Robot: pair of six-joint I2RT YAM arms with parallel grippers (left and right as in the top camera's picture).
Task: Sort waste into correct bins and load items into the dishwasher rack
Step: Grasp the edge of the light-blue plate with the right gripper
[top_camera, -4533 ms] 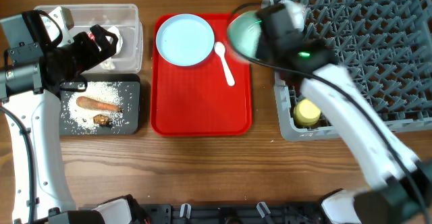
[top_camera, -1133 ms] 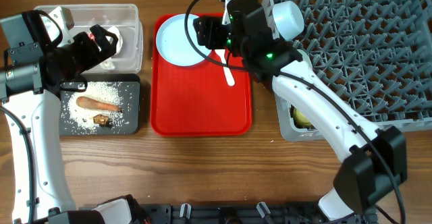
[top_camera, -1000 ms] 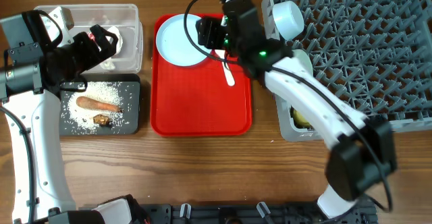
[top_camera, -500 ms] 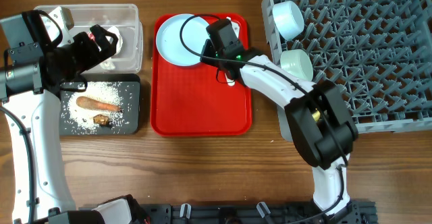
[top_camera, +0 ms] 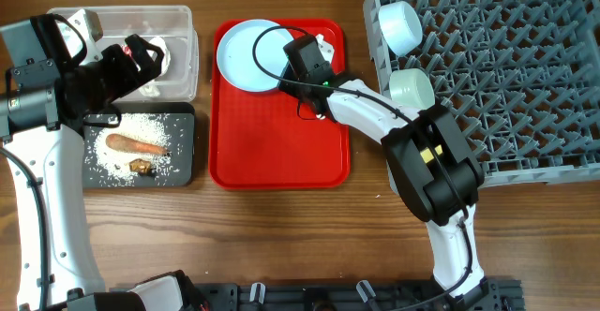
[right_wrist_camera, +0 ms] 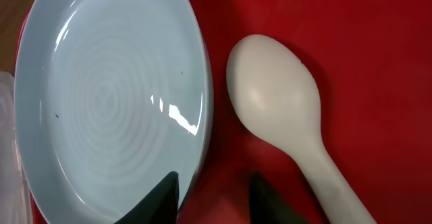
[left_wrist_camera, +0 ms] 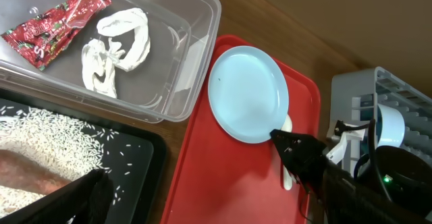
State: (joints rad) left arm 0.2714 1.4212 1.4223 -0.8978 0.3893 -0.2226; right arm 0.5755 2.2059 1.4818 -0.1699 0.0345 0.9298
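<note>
Wood-grain table [top_camera: 281,227], from overhead: my grey plastic rack [top_camera: 506,77], a lattice with rows of upright pegs, fills the right corner. A pale blue bowl [top_camera: 398,25] and a mint bowl [top_camera: 411,88] sit tilted along its left edge. This view takes in the rack and both my arms. The finely textured red tray [top_camera: 281,152] sits mid-table. Left of it, the clear tub [top_camera: 122,13] lies behind the shallow black tray [top_camera: 187,175].

From overhead my own arm hides much of the tub. My left wrist camera looks straight in, showing a red streaky strip [left_wrist_camera: 57,25] and a twisted white paper wad [left_wrist_camera: 115,45] on its floor. On the black tray lie scattered rice [top_camera: 141,124], a carrot stick [top_camera: 136,145] and a small brown lump [top_camera: 142,167].

My right arm stretches from the rack side across the red tray, wrist low. The right wrist camera shows my right gripper [right_wrist_camera: 217,196] closely. Its jaws stand slightly apart and empty, one over the rim of the plate [right_wrist_camera: 108,102], the other beside the handle of the spoon [right_wrist_camera: 277,109].

The plate is round, glossy and faintly ringed, and sits in the tray's far left corner. The spoon is matte white plastic with an oval bowl, just beside the plate with a sliver of red between.

My left arm is bent over the tub. My left gripper [top_camera: 145,56] is spread wide, holding nothing.
</note>
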